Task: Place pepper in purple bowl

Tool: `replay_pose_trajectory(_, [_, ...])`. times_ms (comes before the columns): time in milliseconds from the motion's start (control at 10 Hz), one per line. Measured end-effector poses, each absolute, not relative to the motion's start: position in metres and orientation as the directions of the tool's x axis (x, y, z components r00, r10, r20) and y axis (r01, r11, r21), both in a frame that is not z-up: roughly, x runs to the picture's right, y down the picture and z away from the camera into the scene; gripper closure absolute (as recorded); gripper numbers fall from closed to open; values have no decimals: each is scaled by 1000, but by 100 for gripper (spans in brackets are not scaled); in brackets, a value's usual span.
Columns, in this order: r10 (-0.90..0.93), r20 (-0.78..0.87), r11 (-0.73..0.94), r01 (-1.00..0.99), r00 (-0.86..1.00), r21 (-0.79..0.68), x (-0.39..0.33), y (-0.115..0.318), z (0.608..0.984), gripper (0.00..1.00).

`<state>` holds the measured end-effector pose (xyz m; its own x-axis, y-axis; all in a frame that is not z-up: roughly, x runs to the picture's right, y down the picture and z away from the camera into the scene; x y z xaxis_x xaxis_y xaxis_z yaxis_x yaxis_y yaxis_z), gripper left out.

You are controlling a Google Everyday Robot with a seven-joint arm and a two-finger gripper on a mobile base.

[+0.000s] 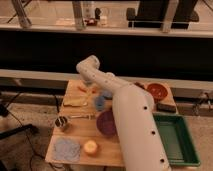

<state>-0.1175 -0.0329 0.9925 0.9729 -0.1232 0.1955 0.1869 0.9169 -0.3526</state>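
The pepper [82,89] is a small orange-red tapered thing lying at the far left of the wooden table [80,134]. The gripper [88,83] hangs from the white arm's bent end just above and right of the pepper, close to it. The purple bowl [105,123] sits in the middle of the table, nearer to me than the gripper, with its right side hidden behind the arm.
A flat pale-yellow item [74,102], a blue cup [100,103], a metal cup [61,122], a blue cloth [66,148] and a round yellow-orange fruit [90,146] are on the table. A red bowl [157,91] and a green tray [175,137] are on the right.
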Motion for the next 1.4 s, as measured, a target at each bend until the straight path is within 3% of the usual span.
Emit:
replay_pose_trajectory(800, [-56,172,875,131,983,-467,-107,-31,1019,20])
replay_pose_trajectory(1400, [-42,151,834,118,988,-538,-97,2,1029,20])
